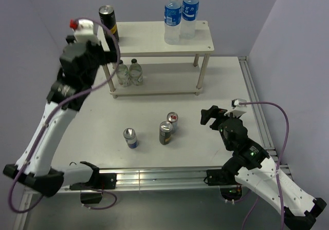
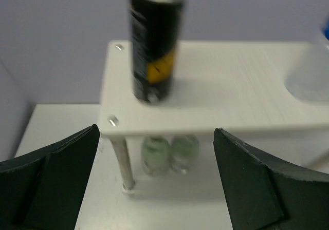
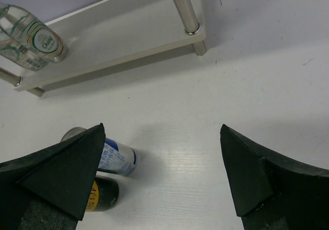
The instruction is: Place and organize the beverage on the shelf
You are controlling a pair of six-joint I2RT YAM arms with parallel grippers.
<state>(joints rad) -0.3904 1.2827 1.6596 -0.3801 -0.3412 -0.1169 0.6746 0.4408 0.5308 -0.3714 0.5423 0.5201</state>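
Observation:
On the shelf's top board (image 1: 149, 37) a tall black can with yellow marks (image 1: 109, 22) stands at the left corner, and two blue-capped water bottles (image 1: 180, 15) stand at the right. My left gripper (image 1: 109, 54) hovers open just in front of that can (image 2: 154, 42), holding nothing, with the board (image 2: 231, 96) between us. Two short silver cans (image 1: 130, 138) (image 1: 172, 120) and another black can (image 1: 165, 133) stand on the table. My right gripper (image 1: 211, 116) is open and empty to their right. In the right wrist view a silver can (image 3: 115, 158) and the black can (image 3: 100, 194) sit by the left finger.
Two small clear labelled bottles (image 1: 129, 73) stand at the left end of the lower board (image 1: 164, 86), also seen under the top board (image 2: 169, 153). The shelf's thin posts (image 3: 182, 6) stand at the corners. The table edge and a metal rail (image 1: 154, 176) run along the near side.

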